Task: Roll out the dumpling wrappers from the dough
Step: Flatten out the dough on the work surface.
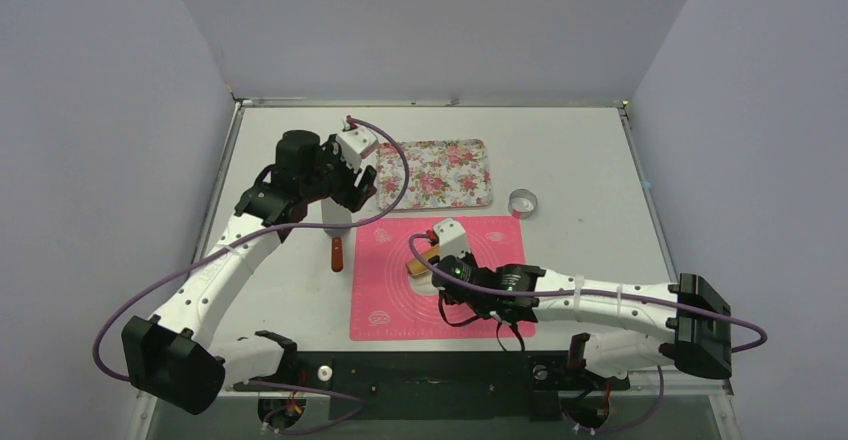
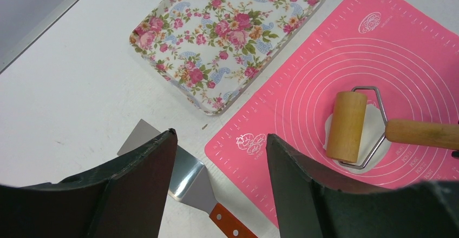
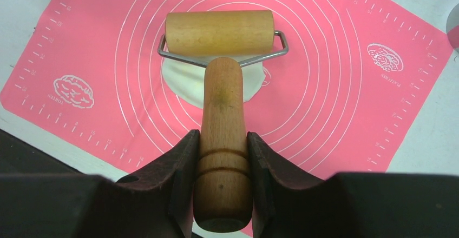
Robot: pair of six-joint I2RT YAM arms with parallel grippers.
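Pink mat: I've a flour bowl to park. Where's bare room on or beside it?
Bare table right of the mat, between the ring cutter and the right arm; also the mat's near-left corner. Crowded: roller and dough mid-mat, spatula beside its left edge.

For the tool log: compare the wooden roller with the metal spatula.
The roller is held by the right gripper, on the dough; the spatula lies loose on the table beside the pink mat. The roller's head is a wooden cylinder; the spatula's is a flat metal blade. Both have brownish handles.
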